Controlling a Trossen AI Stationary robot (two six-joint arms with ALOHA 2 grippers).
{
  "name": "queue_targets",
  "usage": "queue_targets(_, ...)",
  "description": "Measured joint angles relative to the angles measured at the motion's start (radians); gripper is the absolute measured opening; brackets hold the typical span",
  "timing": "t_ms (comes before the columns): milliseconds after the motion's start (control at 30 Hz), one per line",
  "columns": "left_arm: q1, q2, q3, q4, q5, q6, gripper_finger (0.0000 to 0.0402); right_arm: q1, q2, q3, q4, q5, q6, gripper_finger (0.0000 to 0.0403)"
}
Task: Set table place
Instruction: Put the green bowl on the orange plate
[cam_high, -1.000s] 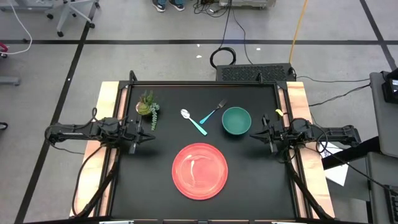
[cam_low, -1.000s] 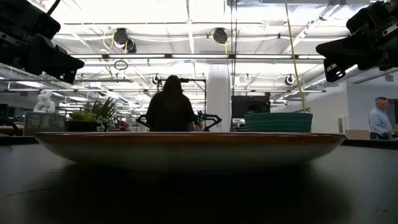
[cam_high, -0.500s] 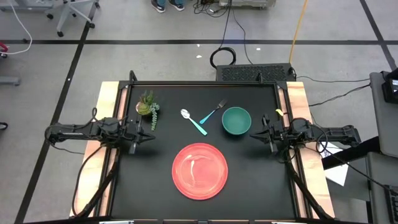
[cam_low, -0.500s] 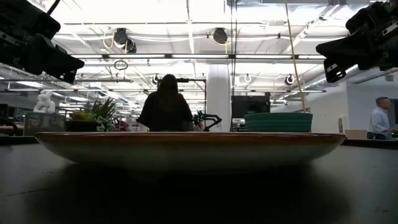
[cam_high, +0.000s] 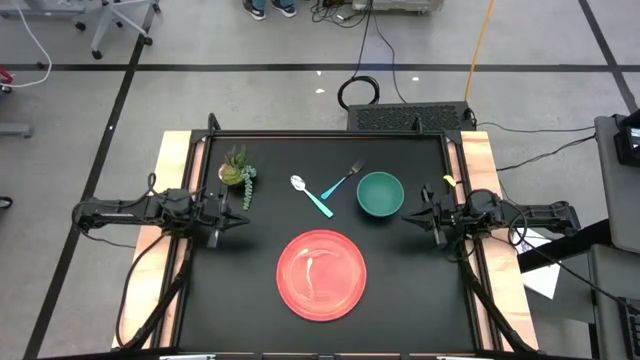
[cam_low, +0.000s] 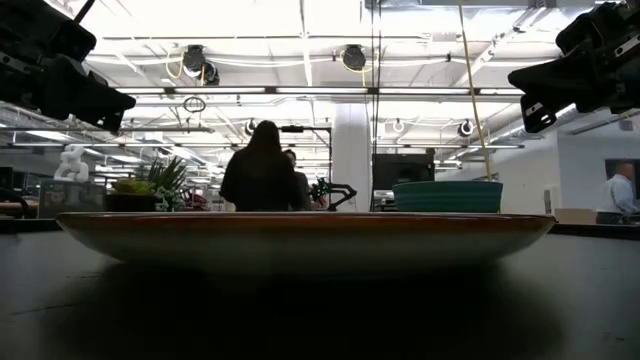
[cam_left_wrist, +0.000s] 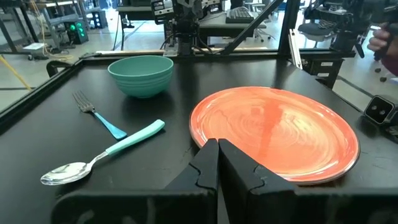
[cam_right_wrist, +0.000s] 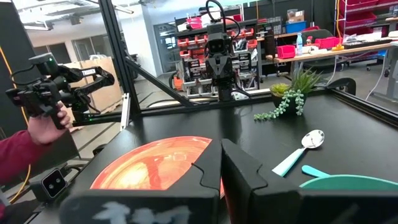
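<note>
The red plate (cam_high: 321, 274) lies flat on the black table (cam_high: 400, 290) near its near edge. The teal bowl (cam_high: 380, 193) stands upright toward the far right of the plate. The fork (cam_high: 343, 181) and the spoon (cam_high: 311, 196), both with light-blue handles, lie left of the bowl with their handles meeting. My left gripper (cam_high: 243, 215) hovers at the table's left edge, shut, touching nothing. My right gripper (cam_high: 406, 216) hovers at the right edge, shut, just right of the bowl. In the left wrist view the plate (cam_left_wrist: 273, 130), bowl (cam_left_wrist: 140, 73) and spoon (cam_left_wrist: 102, 161) lie beyond the shut fingers (cam_left_wrist: 219, 163).
A small green potted plant (cam_high: 238, 172) stands at the far left of the table, close to my left gripper. Wooden strips (cam_high: 176, 160) run along the left and right sides. A person's hand holding a camera rig (cam_right_wrist: 46, 102) shows beyond the table in the right wrist view.
</note>
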Motion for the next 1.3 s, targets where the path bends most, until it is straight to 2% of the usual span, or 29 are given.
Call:
queue_targets(1133,0.000,0.000,0.000,0.057,0.000,-0.008,0.0015,0.000,0.000,0.000,-0.003,0.001,-0.063,0.0000)
queue_targets(1300,0.000,0.000,0.000,0.057,0.000,-0.007,0.0015,-0.013,0.012,0.003,0.048,0.003,-0.028,0.0000)
